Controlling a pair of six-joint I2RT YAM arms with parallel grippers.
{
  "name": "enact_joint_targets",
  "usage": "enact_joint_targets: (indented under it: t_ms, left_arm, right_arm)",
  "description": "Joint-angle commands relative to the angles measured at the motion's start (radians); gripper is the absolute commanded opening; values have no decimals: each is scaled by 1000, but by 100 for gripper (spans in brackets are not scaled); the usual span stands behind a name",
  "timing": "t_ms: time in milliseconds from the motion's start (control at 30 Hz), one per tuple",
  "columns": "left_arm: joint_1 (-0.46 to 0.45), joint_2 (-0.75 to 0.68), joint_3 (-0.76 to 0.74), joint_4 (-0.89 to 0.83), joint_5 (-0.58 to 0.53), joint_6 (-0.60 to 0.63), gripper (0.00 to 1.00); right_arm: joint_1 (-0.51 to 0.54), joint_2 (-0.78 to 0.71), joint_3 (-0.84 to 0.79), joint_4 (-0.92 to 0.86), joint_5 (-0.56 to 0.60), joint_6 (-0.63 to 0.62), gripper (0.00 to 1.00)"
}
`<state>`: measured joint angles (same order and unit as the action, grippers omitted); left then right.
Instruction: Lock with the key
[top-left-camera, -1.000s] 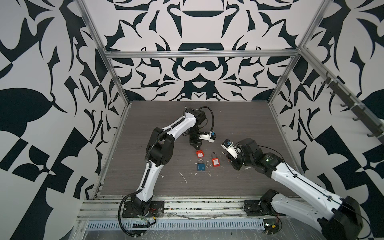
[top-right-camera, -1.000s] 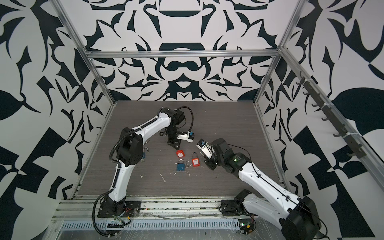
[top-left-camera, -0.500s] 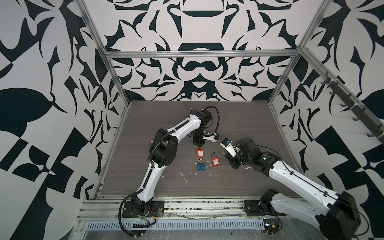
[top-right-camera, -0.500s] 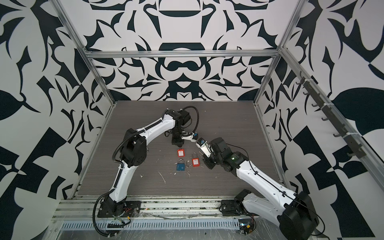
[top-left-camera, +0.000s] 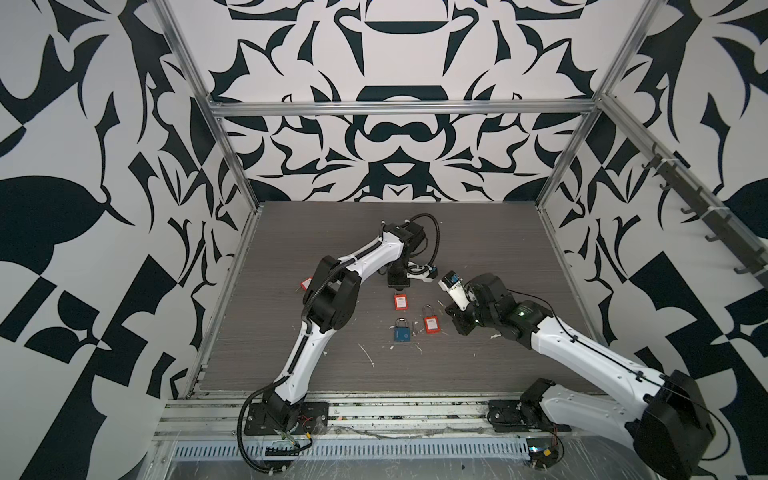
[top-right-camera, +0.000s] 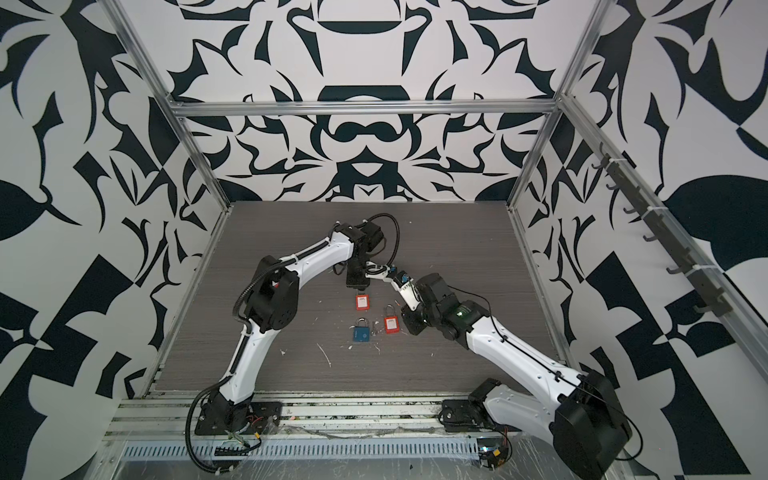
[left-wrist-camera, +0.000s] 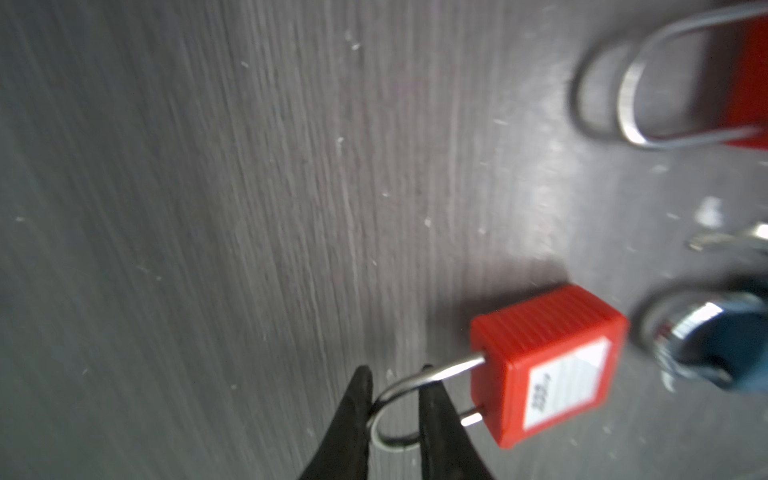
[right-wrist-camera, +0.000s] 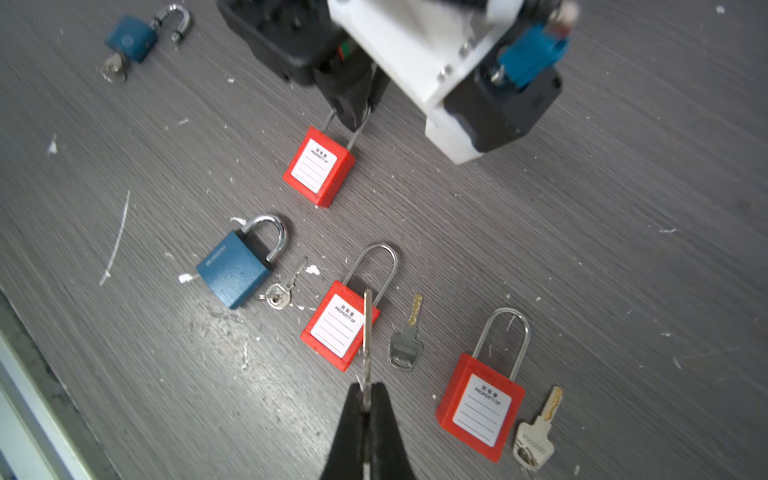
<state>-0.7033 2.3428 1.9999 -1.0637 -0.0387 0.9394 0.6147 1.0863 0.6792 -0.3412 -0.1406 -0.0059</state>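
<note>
The right gripper (right-wrist-camera: 365, 401) has its black fingers pressed together on a flat silver key (right-wrist-camera: 366, 332). It pinches the key edge-on at the head, with the blade pointing away from the wrist. The key hangs above the dark grey wood-grain tabletop (top-left-camera: 478, 232). In the right wrist view it crosses in front of a red plastic padlock with a long steel shackle (right-wrist-camera: 338, 326), which lies flat just beside a loose silver key with a brassy blade (right-wrist-camera: 405, 345).

The left gripper (left-wrist-camera: 395, 384) points down at a second red plastic padlock with a white label (left-wrist-camera: 548, 365), which lies flat near the middle of the table. Its fingers stand a little apart and straddle the bend of that padlock's thin steel shackle (left-wrist-camera: 453, 368) — one finger outside the loop, the other across it. The left wrist view is blurred there, so I cannot tell whether either finger presses on the wire. Both shackle legs reach the red body.

A blue metal padlock with a chrome shackle (right-wrist-camera: 235, 274) lies near both red ones, with a small round-headed key (right-wrist-camera: 277, 296) just beside it. A third red padlock (right-wrist-camera: 480, 409) lies with its own silver key (right-wrist-camera: 536, 438) touching or nearly touching its corner. A second blue padlock (right-wrist-camera: 131, 37) lies well apart from the group, its shackle open — a key (right-wrist-camera: 114, 68) sits at its base. White flecks are scattered over the tabletop.
</note>
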Motion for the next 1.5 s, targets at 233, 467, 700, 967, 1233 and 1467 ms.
enact_joint_targets:
  t_ms: [233,467,700,967,1233,1467]
  left_arm:
    - [38,-71,-31,130,12,-16,52]
    - [103,-246,-149,277,38,-170,54]
    - [215,-570,-524,582,131,-484,65]
    - [342,-932,-904,782,217,-715,99]
    - [355,-1150,-1052,798,-17,-948,99]
    - [368,-1182,-1108,696,-61,-1110,99]
  right_arm:
    - [79,29,-8,86,-4,217,0]
    - [139,113,53,65,58,347,0]
    - [160,249,122,113,155,484,0]
    - [157,438,238,182,199,474,0]
    - [128,616,350,198,223,511,0]
    - [116,696,375,209,193,547,9]
